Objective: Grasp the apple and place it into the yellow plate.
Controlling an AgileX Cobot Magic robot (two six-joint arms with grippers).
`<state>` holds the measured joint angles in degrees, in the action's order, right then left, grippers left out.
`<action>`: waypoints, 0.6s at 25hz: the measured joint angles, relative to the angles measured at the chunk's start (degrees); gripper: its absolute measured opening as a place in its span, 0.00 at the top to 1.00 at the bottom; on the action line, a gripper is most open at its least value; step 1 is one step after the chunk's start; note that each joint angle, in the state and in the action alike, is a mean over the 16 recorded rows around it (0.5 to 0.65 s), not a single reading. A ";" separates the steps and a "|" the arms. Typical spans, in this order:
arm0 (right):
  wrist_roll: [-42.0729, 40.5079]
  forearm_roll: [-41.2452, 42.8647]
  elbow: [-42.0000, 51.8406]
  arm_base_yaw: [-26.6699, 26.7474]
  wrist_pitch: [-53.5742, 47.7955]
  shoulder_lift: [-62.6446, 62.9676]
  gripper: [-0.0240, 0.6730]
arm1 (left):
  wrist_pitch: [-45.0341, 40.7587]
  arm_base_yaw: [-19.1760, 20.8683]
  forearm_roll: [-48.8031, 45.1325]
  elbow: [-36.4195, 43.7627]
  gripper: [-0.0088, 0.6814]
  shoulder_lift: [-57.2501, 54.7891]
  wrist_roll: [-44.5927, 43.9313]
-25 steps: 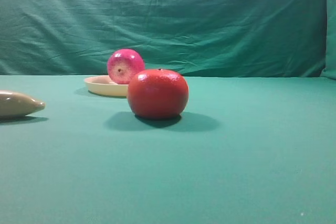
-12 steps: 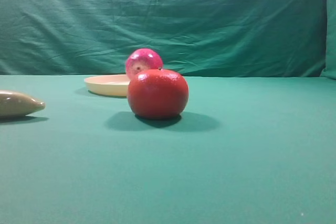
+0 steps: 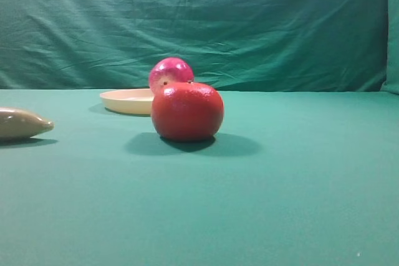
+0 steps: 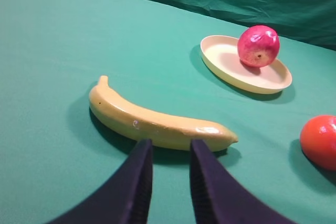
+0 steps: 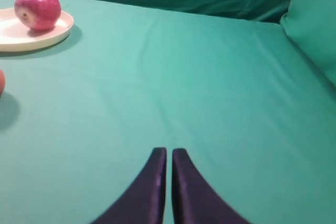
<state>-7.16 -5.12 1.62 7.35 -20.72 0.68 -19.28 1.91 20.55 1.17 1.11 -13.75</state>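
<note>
Rolled rightward, the apple (image 4: 258, 45) now rests in the yellow plate (image 4: 231, 72).

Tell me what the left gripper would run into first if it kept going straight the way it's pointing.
Most likely the banana: it lies crosswise on the cloth just ahead of the left gripper. The gripper's height above the cloth is unclear, so it might pass over instead.

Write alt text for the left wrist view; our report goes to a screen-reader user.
A pink-red apple sits in a shallow yellow plate on a green cloth. A banana lies nearer the camera, just beyond the left tool, whose two dark fingers stand slightly apart and hold nothing. An orange-red fruit shows at the right edge.
</note>
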 joint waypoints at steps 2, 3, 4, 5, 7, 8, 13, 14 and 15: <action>0.00 -0.26 0.01 0.00 -0.37 0.00 0.97 | 0.00 0.00 0.00 0.00 0.76 0.00 0.00; 0.00 -0.38 0.02 0.00 -0.48 0.00 0.97 | 0.00 0.00 0.00 0.00 0.76 0.00 0.00; 0.00 -0.49 0.02 0.00 -0.54 0.00 0.97 | 0.00 0.00 0.00 0.00 0.76 0.00 0.00; 0.00 -0.58 0.02 0.00 -0.57 0.00 0.97 | 0.00 0.00 0.00 0.00 0.76 0.00 0.00; 0.00 -0.71 0.02 0.00 -0.59 0.00 0.97 | 0.00 0.00 0.00 0.00 0.76 0.00 0.00; 0.00 -0.76 0.02 0.00 -0.60 0.00 0.97 | 0.00 0.00 0.00 0.00 0.76 0.00 0.00; 0.00 -0.87 0.02 0.00 -0.62 0.00 0.97 | 0.00 0.00 0.00 0.00 0.76 0.00 0.00; 0.00 -0.88 0.02 0.00 -0.62 0.00 0.97 | 0.00 0.00 0.00 0.00 0.76 0.00 0.00; 0.00 -0.89 0.02 0.00 -0.62 0.00 0.97 | 0.00 0.00 0.00 0.00 0.76 0.00 0.00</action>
<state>-7.16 -6.01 1.63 7.35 -21.34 0.68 -19.28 1.91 20.55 1.17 1.11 -13.75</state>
